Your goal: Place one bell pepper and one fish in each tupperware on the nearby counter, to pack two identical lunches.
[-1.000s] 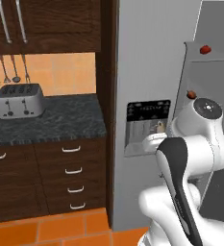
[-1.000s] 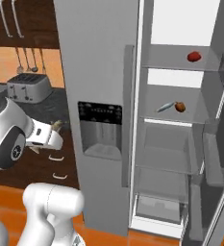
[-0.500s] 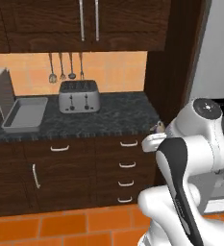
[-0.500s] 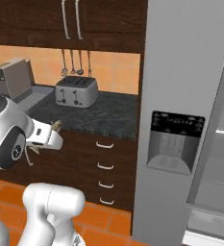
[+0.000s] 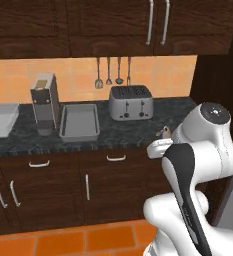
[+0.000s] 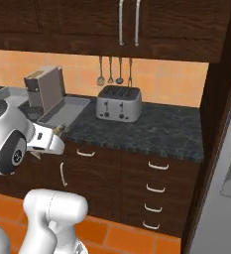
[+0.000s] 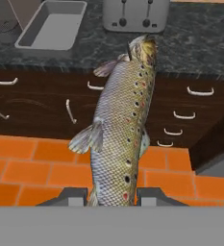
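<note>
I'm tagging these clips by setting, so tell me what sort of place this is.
A home kitchen, rendered rather than real. A silver toaster stands on a dark stone counter over wood drawers, utensils hang on the orange tiled wall, and a fridge door shows at the right.

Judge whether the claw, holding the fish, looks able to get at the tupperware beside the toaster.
Probably yes: the claw grips the fish, and the tupperware lies open on the counter, nothing above it.
</note>
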